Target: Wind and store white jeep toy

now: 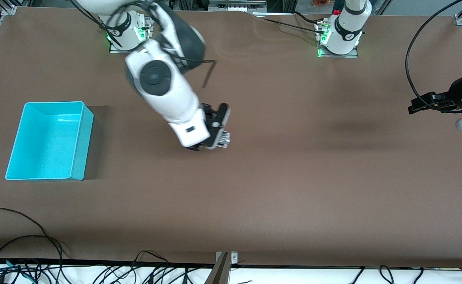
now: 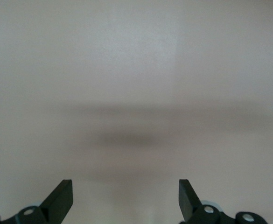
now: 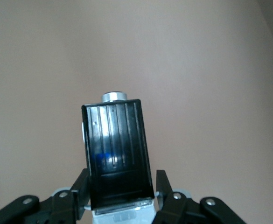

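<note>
**Brown bench, jeep pinched in right jaws, bin not yet reached**

Brown matting covered the whole bench. The right gripper stood high over the middle of the bench, its jaws pressed in on the white jeep toy. In the right wrist view the black ribbed roof filled the space between the fingers, with a sliver of white body below it and a silver round part at the end away from the camera. The wheels were clear of the matting.

The cyan bin sat toward the right arm's end of the bench, well apart from the gripper, and looked empty.

The left gripper waited at the left arm's end of the bench, jaws spread wide with nothing between them; its wrist view showed only bare surface.

Judgement on the step: the toy was held but not stored, and from these views it could not be said whether winding was finished. If winding remained, the wheels would need firm contact with the matting and a straight pull along the car's axis, keeping the roof level so the wheels turn rather than skid. The grip sat on the roof sides only, so a twist could slip the toy. For storing, carry it fully over the bin's rim and lower before releasing, since a wound car may roll off.
</note>
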`<state>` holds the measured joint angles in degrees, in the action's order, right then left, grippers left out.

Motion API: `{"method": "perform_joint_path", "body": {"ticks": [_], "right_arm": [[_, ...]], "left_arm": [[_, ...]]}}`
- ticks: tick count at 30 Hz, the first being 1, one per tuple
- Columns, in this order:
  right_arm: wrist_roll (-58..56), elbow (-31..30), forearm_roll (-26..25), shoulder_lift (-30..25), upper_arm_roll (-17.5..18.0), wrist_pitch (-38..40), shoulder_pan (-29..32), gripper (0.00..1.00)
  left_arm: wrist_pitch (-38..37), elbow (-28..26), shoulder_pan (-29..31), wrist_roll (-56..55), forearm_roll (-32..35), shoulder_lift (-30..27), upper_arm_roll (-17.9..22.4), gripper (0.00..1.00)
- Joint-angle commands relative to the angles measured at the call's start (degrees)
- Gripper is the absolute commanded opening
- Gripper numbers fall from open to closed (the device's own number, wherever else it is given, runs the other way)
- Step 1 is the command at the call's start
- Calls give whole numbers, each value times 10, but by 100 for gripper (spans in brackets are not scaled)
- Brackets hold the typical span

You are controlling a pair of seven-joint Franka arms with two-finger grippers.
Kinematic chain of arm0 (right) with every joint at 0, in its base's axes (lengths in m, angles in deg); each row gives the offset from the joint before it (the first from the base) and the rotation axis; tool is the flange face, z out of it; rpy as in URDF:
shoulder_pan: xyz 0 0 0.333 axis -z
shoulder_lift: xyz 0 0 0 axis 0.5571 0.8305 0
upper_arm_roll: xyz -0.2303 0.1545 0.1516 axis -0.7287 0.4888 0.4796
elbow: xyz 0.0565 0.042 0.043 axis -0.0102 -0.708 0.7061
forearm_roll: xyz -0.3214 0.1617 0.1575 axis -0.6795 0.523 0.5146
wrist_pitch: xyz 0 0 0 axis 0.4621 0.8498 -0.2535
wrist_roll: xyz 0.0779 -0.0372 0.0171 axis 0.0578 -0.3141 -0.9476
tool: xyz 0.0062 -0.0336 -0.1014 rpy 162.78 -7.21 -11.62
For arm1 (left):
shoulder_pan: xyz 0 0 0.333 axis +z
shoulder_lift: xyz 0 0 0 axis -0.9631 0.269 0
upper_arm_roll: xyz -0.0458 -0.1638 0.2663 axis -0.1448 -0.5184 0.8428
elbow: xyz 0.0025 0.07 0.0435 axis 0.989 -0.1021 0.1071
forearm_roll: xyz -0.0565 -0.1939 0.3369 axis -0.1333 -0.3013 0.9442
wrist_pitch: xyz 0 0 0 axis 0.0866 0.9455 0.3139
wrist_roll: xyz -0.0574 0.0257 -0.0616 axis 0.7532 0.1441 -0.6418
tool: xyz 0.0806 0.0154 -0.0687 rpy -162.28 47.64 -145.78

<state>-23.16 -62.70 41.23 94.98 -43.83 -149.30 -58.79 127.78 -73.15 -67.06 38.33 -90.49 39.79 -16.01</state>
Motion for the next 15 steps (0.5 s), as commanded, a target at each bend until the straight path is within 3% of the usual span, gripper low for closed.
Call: {"method": "perform_joint_path", "body": {"ticks": [1,6,12,15], "right_arm": [[-81,-63,33,-70,10,48,73,0],[-149,-110,54,-117,9,77,131,0],[-242,-212,56,-197,4,71,198,0],[-289,-256,56,-229,-16,59,219,0]], "left_arm": [[-17,24,-1,-3,3,9,-5,100],[-17,24,-2,0,2,9,-5,100],[-18,24,-2,-1,1,9,-5,100],[-18,24,-3,-1,0,8,-6,100]]}}
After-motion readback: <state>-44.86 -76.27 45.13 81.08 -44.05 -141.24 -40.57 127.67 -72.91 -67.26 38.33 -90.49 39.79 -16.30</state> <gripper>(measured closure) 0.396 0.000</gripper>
